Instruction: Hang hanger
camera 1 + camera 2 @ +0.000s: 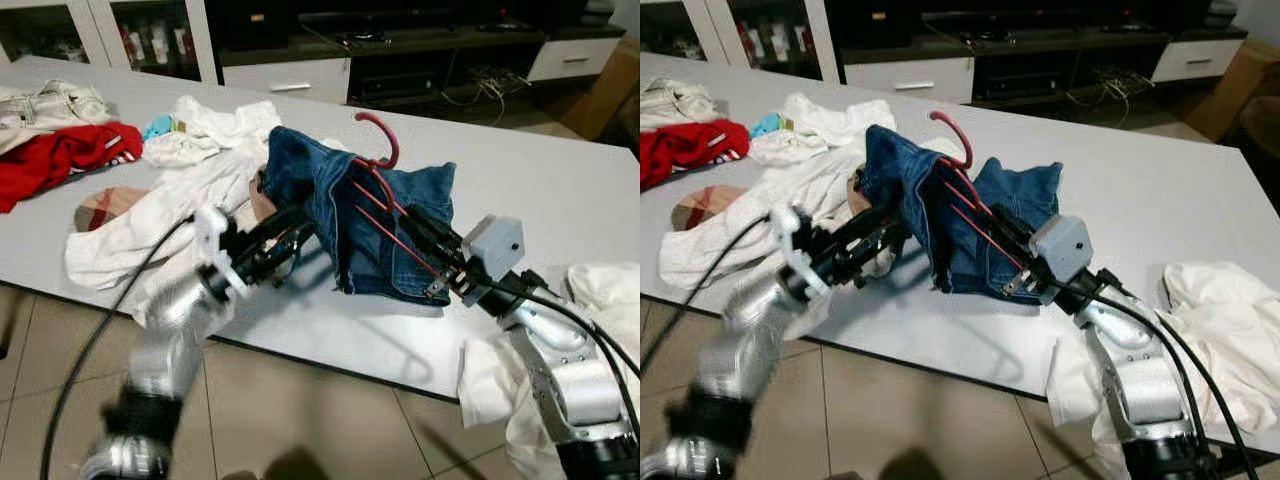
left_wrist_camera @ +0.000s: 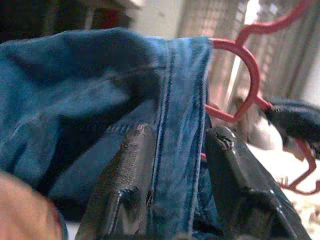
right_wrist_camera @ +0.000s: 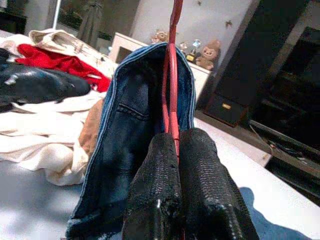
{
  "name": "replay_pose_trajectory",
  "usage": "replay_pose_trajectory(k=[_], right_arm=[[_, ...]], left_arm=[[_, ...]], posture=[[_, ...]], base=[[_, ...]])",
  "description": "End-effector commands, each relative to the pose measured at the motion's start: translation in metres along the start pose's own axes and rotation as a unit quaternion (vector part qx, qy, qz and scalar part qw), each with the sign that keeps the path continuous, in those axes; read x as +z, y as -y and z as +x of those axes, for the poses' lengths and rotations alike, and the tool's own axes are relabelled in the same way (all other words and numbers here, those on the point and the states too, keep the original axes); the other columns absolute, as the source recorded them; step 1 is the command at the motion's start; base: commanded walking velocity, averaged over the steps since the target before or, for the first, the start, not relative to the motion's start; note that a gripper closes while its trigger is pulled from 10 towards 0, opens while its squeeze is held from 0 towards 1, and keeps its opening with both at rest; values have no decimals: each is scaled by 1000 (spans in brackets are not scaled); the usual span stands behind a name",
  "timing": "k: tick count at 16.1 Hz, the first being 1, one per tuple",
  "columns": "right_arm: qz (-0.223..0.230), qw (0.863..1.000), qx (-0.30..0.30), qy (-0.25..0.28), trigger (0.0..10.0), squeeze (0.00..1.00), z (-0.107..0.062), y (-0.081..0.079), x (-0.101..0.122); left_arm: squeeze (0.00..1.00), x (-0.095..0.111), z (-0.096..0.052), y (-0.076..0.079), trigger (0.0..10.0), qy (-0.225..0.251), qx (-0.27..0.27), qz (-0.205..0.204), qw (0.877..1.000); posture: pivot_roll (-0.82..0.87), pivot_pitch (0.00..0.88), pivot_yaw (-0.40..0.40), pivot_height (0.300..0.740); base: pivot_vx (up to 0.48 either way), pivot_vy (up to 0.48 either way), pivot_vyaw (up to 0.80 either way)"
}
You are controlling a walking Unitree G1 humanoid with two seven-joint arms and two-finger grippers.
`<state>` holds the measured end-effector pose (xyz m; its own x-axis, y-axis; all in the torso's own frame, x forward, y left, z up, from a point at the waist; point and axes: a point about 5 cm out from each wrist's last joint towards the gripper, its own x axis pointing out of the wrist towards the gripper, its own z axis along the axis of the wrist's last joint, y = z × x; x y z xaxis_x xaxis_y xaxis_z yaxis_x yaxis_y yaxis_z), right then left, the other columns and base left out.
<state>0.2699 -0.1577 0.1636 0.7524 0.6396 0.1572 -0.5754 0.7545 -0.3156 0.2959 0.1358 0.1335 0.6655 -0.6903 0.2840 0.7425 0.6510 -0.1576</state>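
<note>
A red hanger (image 1: 377, 160) sits inside blue jeans (image 1: 385, 225), lifted above the grey table (image 1: 560, 190). The right gripper (image 1: 420, 222) pinches its upper shoulder bar; the left gripper (image 1: 290, 225) is open around the denim's edge just beside it. White clothes (image 1: 150, 215) lie behind.

Red hanger (image 1: 378, 160) upright above table, blue denim garment (image 1: 375, 225) draped over it

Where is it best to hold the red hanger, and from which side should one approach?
Grip the upper shoulder bar of the red hanger, as the right gripper does, approaching from the robot's side. The hook points up and away and must stay free; the denim garment covers the far shoulder.
</note>
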Motion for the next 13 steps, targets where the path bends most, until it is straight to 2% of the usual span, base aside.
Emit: replay_pose_trajectory(k=[1, 4, 8, 13], right_arm=[[-3, 1000, -18, -2, 10000, 0, -5, 0, -2], [-3, 1000, -26, -5, 10000, 0, -8, -4, -6], [-39, 998, -37, -30, 10000, 0, -15, -8, -19], [-37, 998, -48, -25, 10000, 0, -7, -17, -25]], left_arm=[[0, -3, -7, 3, 10000, 4, 36, -11, 999], [0, -8, -13, 9, 10000, -6, 52, -12, 999], [0, -16, -14, 21, 10000, -23, 65, -19, 997], [0, -30, -12, 30, 10000, -39, 71, -21, 996]], posture=[[-60, 0, -23, 740], [-57, 0, -25, 740], [-64, 0, -22, 740], [-64, 0, -27, 740]], base=[[0, 0, 0], [0, 0, 0], [0, 0, 0], [0, 0, 0]])
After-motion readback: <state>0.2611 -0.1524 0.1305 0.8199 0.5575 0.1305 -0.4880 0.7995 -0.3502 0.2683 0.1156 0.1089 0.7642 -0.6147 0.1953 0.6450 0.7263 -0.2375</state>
